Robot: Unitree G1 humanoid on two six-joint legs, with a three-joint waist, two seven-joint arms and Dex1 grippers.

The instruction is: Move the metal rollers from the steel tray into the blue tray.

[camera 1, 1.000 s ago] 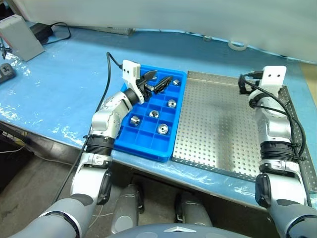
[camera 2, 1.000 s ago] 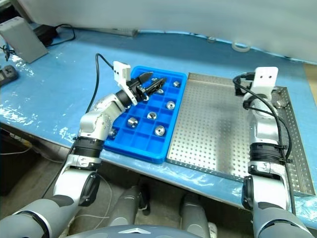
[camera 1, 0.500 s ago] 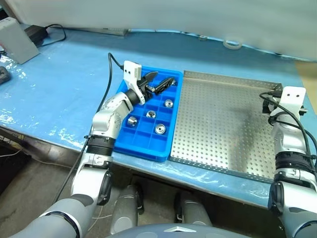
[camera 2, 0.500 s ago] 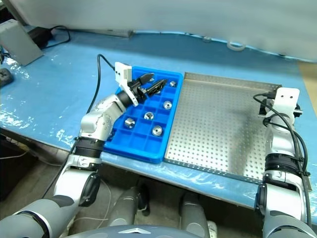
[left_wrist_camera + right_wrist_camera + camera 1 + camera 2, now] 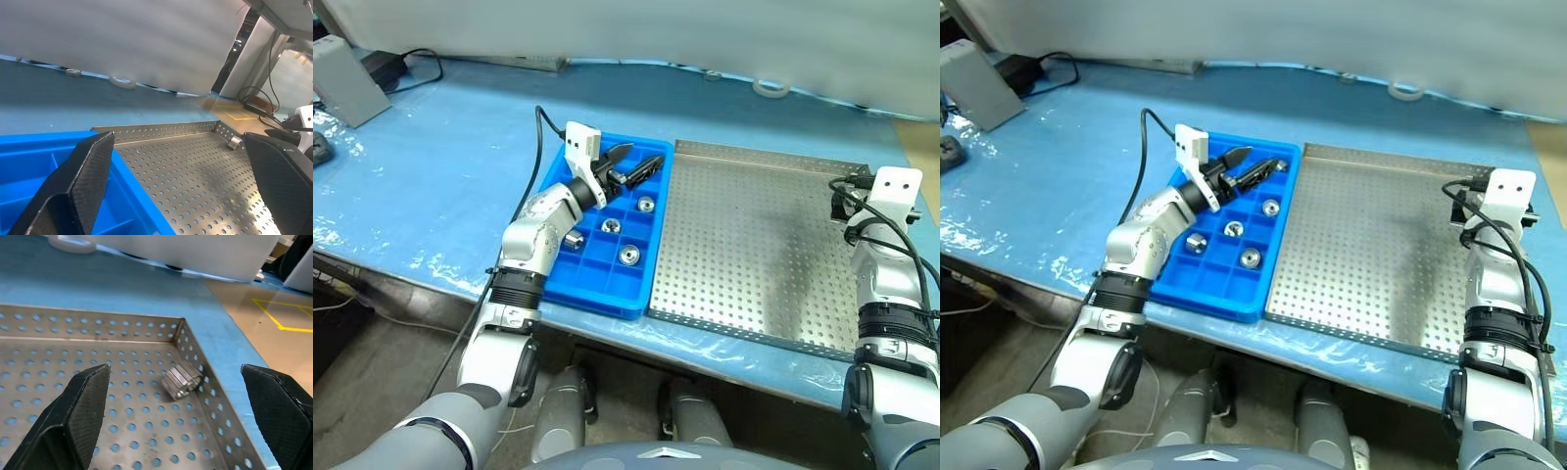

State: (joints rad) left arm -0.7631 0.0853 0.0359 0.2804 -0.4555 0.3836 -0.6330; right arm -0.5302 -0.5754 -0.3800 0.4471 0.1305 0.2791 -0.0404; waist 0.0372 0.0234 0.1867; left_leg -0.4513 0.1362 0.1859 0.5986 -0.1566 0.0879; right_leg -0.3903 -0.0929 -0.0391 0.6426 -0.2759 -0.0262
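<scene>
Worktop (image 5: 440,166) under a wrinkled blue plastic sheet, with a pale wall or screen behind it. Far edge: a ring of tape (image 5: 767,87); far left corner: a grey box (image 5: 347,78) and a black cable (image 5: 411,61). We see bare tabletop with a yellow line past the blue sheet's right edge in the right wrist view. The blue tray (image 5: 607,294) lies touching the left rim of the steel tray (image 5: 754,245). We count four rollers in the blue tray's compartments (image 5: 628,255); a fifth may sit under the left gripper (image 5: 636,164), partly hidden. That gripper hovers over the tray's far end, jaws apart and empty. One roller (image 5: 182,381) lies on its side in the steel tray's far right corner, just beside the rim. The right gripper (image 5: 186,421) faces it, jaws wide apart, holding nothing; from the head views its fingers are hidden behind the wrist.
</scene>
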